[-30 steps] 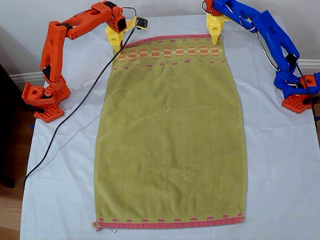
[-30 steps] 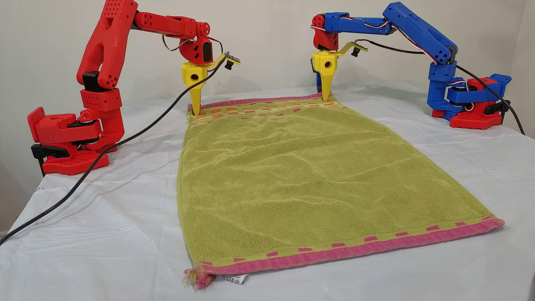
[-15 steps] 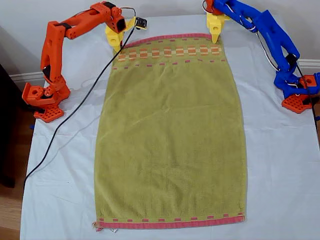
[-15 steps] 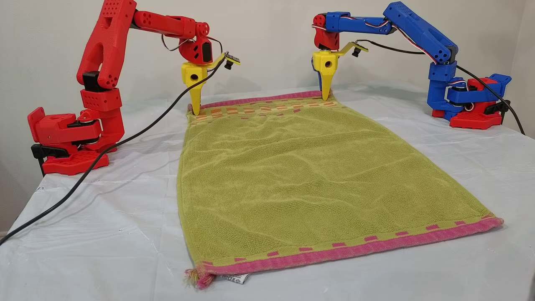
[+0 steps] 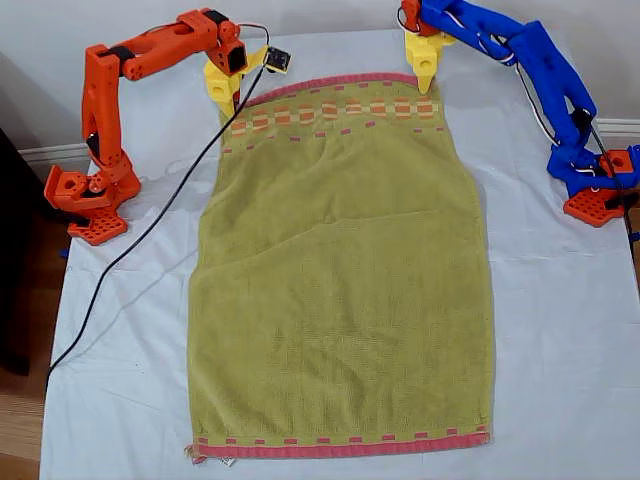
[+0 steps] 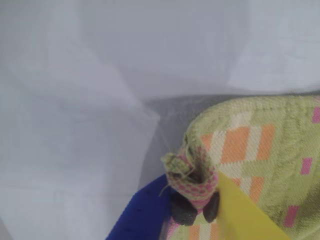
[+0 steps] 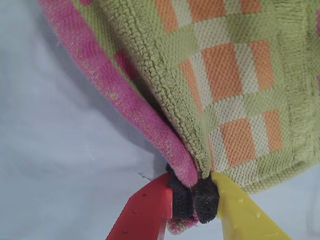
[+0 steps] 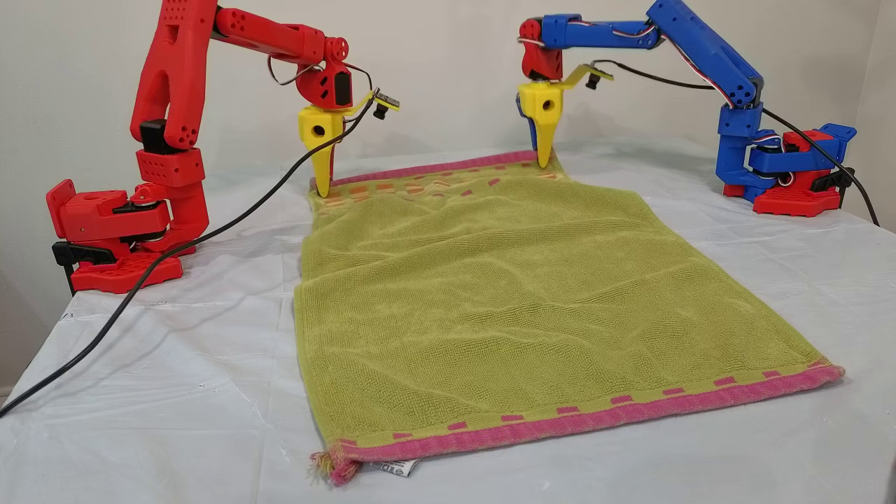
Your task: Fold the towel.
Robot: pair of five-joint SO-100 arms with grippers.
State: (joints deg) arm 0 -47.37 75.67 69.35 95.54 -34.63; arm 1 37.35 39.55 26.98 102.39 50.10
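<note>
Towel (image 5: 340,280): olive-green, spread lengthwise on the white sheet (image 5: 560,330) that covers the bench. Most of it is seen lying flat, with shallow creases across the middle. The near pink-red hem (image 8: 581,420) rests on the sheet, and a small white tag (image 8: 388,467) shows under its corner at the exterior view's lower left. The far end, with the band of orange-and-cream squares (image 5: 330,110), is held slightly off the sheet at both corners.

My first pincer (image 6: 195,207), on the blue arm (image 5: 540,70), is closed on the far corner at the exterior view's right (image 5: 424,90); bunched hem is seen pinched between its dark pads (image 6: 182,210).

My second pincer (image 7: 192,197), on the red arm (image 5: 105,100), is clamped on the far corner at the exterior view's left (image 5: 228,108); the pink hem is folded between its pads (image 7: 204,200).

Both pincers point downward. A black cable (image 5: 150,225) runs from the red arm's wrist across the sheet, toward the exterior view's lower left.
</note>
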